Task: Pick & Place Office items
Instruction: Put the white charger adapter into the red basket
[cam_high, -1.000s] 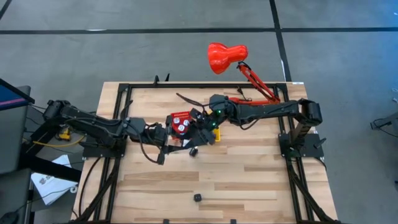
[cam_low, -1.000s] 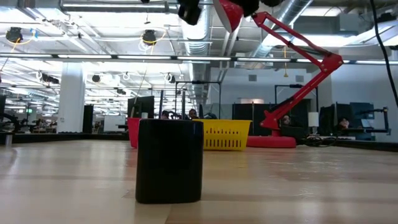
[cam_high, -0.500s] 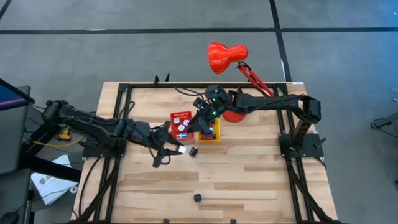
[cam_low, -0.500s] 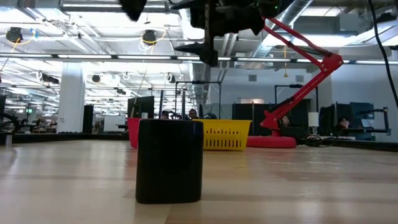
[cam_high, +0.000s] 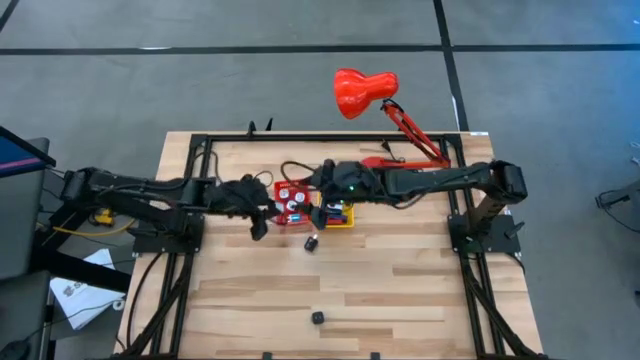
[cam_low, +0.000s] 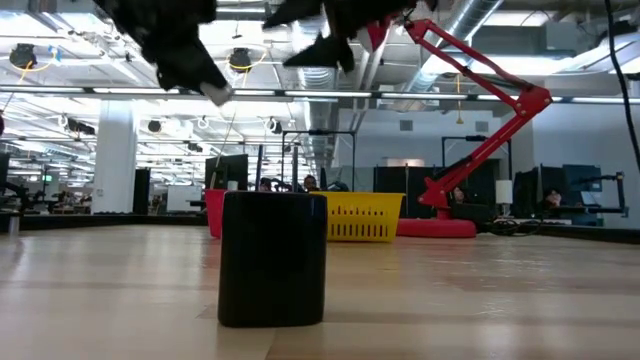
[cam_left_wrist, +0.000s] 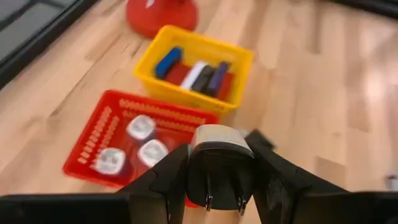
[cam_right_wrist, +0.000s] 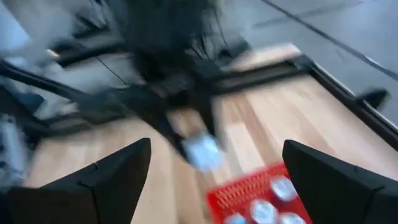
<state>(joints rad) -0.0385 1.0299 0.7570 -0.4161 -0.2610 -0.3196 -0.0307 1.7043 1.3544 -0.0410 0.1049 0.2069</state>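
Observation:
My left gripper (cam_left_wrist: 219, 160) is shut on a small black charger plug (cam_left_wrist: 220, 177) with a pale top and two metal prongs. It hangs in the air just left of the red bin (cam_high: 292, 204). The red bin holds three white round pieces (cam_left_wrist: 142, 128). The yellow bin (cam_high: 336, 214) beside it holds blue, white and dark pieces (cam_left_wrist: 194, 73). My right gripper (cam_right_wrist: 216, 144) is open above the bins' far side (cam_high: 316, 184), with nothing between its fingers. A black piece (cam_high: 311, 242) lies on the table near the bins. Another black piece (cam_high: 317, 317) stands near the front edge. My left gripper pinches the charger's two black side faces (cam_left_wrist: 194, 169) between its two fingers. The fingers come slanting down from the table's left. The charger is lifted clear of the table, its pale end (cam_low: 217, 94) toward the bins and its prongs (cam_left_wrist: 208, 200) pointing back at the wrist.
A big red desk lamp (cam_high: 364, 92) stands at the table's far right on a base (cam_left_wrist: 161, 14) just behind the yellow bin. A black frame (cam_high: 205, 150) runs along the table's edges. Bare wood lies between the bins and the front edge.
My left gripper has carried the charger from in front of the red bin toward the far edge, to that bin's left side, and has tipped and rolled. My right gripper has drawn back from over the bins toward the far edge and turned about.

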